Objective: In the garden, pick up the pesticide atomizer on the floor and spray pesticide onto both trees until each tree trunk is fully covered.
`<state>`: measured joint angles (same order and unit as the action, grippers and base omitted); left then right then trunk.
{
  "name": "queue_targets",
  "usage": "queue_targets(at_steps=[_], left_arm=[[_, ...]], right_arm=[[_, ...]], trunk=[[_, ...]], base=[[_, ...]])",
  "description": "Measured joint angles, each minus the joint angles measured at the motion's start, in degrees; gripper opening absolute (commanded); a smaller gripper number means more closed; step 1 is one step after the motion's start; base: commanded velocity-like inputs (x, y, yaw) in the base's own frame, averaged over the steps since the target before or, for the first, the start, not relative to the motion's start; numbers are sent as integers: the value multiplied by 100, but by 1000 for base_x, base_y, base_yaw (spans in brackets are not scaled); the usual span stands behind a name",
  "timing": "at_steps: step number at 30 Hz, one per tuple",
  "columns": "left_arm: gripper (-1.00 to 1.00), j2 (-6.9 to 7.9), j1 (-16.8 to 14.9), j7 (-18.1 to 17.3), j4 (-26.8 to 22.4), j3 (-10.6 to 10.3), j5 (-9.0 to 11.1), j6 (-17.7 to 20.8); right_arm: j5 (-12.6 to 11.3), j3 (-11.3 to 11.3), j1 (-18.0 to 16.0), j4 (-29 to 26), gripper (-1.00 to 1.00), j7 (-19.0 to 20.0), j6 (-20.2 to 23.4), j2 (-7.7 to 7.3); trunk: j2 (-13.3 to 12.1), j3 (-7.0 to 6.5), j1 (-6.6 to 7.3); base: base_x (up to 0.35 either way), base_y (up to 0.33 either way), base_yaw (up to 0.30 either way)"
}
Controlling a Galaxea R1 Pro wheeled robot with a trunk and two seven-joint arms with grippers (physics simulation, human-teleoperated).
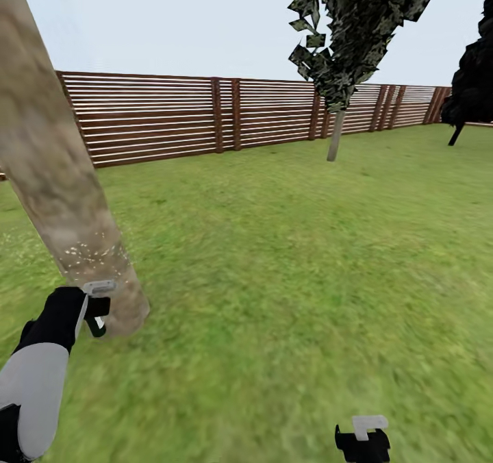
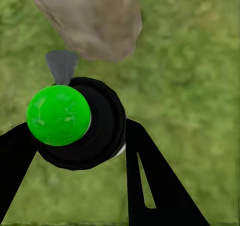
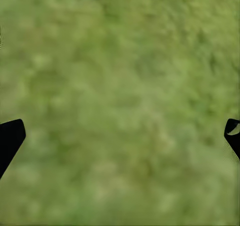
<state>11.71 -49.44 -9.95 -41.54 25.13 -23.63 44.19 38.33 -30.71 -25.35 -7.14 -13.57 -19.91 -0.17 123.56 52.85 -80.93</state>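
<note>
While the left claw (image 2: 75, 151) grips the spray bottle (image 2: 80, 123), its nozzle (image 2: 61, 65) points at the base of the near tree trunk (image 1: 65, 196), which bears pale speckles. The right claw (image 3: 120, 136) hangs open over the lawn (image 1: 308, 257).

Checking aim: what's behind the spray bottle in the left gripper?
Behind the spray bottle, clamped in the left gripper, stands the tree trunk base on grass. The bottle hides the ground directly beneath it.
</note>
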Motion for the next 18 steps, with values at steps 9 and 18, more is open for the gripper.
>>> queue_targets(at_steps=[9,18], left_arm=[[-100,173,1779,-1880,87,-193,-513,-2712],[-100,146,1812,-5000,79,-971,-2138,-4010]], right_arm=[[504,257,0,-105,100,197,0,0],[1228,661,-56,-2467,100,5049,62,20]], trunk=[[0,1,-2],[0,0,1]], base=[[-317,-29,33],[-51,0,0]])
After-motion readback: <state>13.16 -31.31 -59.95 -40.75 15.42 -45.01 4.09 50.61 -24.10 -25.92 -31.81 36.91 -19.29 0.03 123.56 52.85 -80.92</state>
